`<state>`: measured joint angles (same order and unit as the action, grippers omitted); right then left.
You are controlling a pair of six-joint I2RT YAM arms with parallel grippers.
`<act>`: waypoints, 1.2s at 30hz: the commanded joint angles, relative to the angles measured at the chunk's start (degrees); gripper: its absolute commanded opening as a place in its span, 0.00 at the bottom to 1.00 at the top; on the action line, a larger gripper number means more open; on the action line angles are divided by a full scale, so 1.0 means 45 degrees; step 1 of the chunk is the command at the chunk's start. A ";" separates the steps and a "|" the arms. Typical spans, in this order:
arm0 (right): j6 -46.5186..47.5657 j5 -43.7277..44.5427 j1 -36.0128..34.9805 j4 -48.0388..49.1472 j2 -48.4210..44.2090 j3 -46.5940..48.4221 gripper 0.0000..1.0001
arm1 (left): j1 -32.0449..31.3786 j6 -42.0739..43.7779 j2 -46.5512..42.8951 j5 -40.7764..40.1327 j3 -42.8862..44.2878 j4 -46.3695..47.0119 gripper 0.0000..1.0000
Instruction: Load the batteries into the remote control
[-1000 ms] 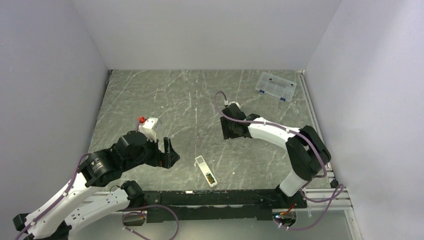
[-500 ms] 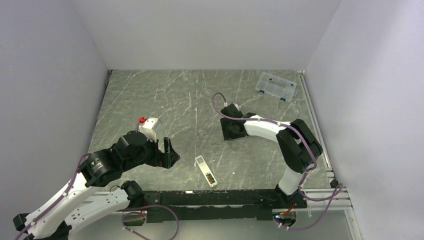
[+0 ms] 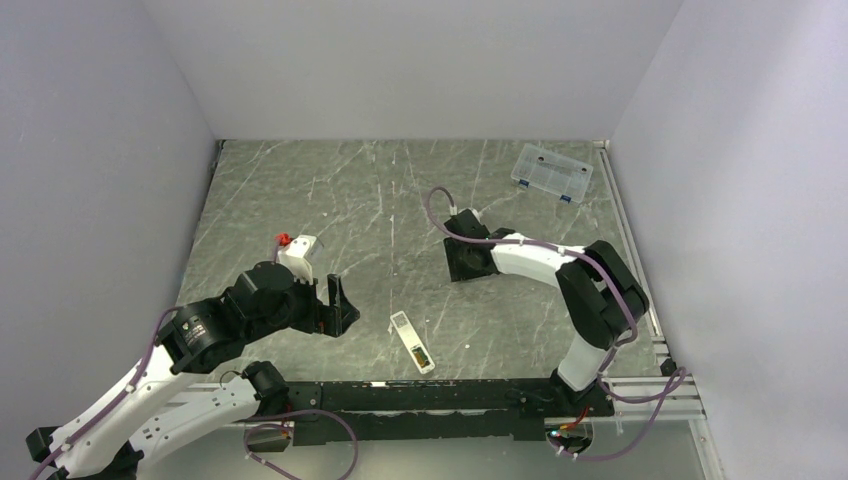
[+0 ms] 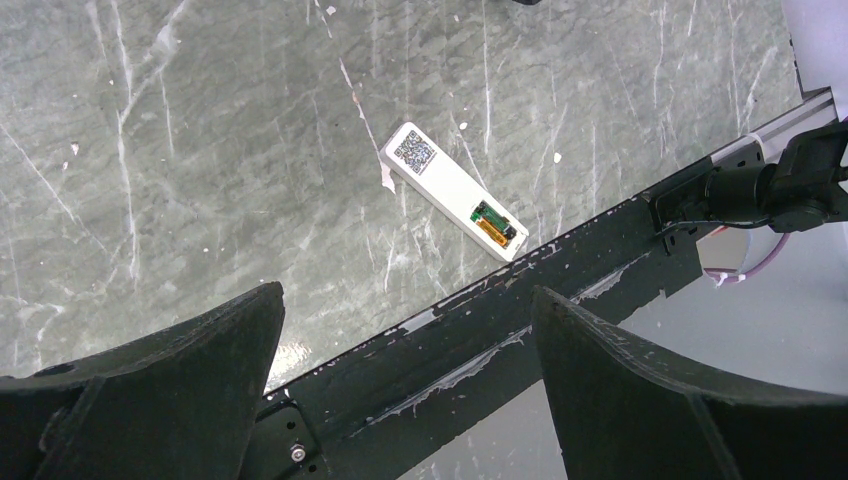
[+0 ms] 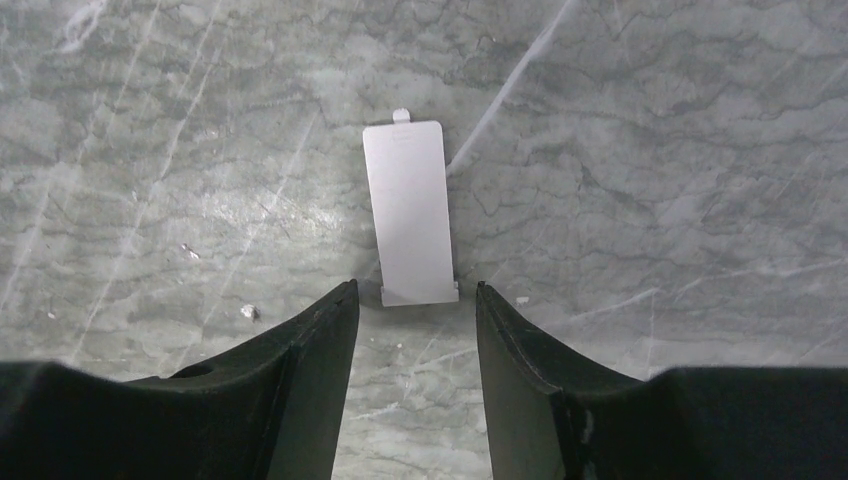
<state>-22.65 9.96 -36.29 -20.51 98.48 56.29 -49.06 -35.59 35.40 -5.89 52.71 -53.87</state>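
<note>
Counter (image 3: pixel 330 190): grey-green marbled slab with white veins, walled in pale on three sides
Remote control (image 3: pixel 412 342): slim white bar lying flat near the counter's near edge, between the two arm bases and closer to the left arm; back face up, and in the left wrist view (image 4: pixel 452 191) a square printed code shows at its far end
Batteries (image 4: pixel 493 222): two small cylinders, one dark green and one gold-orange, side by side in the open recess at the end of the remote control nearest the rail; from above they read only as a dark patch (image 3: pixel 422 356)
Rail (image 4: pixel 480 330): black bar along the near edge, just beside the battery end of the remote control
Left claw (image 3: pixel 342 305): spread wide and holding nothing, hanging above the counter to the left of the remote control, well apart from it; in its own camera (image 4: pixel 405 295) both dark fingers frame the remote control on the counter beside the rail
Right claw (image 3: pixel 465 262): part-way spread, low over the middle of the counter, gripping nothing; in its own camera (image 5: pixel 415 290) its tips stand on either side of the near end of the cover piece
Cover piece (image 5: pixel 408 215): small flat white plate with a tab at its far end, lying flat on the counter; whether the tips touch it I cannot tell
Compartment box (image 3: pixel 551 172): clear, shut, in the far right corner, well apart from both arms
</note>
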 commanded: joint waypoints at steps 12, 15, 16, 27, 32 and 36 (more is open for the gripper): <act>0.0067 0.0019 0.0038 0.0104 -0.0249 -0.0457 0.46 | -0.0024 0.0002 0.0002 -0.0095 0.0035 0.0354 0.99; 0.0092 -0.0029 0.0038 0.0143 -0.0145 -0.0383 0.45 | -0.0032 0.0000 -0.0006 -0.0112 0.0033 0.0340 0.99; 0.0108 -0.0057 0.0043 0.0161 -0.0116 -0.0354 0.44 | -0.0033 0.0009 -0.0004 -0.0116 0.0043 0.0346 0.99; 0.0112 -0.0179 0.0038 0.0276 0.0019 -0.0430 0.38 | -0.0026 0.0009 0.0034 -0.0117 0.0044 0.0335 0.99; 0.0132 -0.0173 0.0038 0.0262 0.0138 -0.0325 0.38 | -0.0031 0.0001 0.0023 -0.0117 0.0045 0.0341 0.99; 0.0169 -0.0180 0.0038 0.0280 0.0230 -0.0288 0.38 | -0.0035 0.0009 0.0021 -0.0117 0.0045 0.0330 0.99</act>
<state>-22.15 10.00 -36.29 -19.44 97.43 54.68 -49.06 -35.59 35.42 -5.89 52.71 -53.87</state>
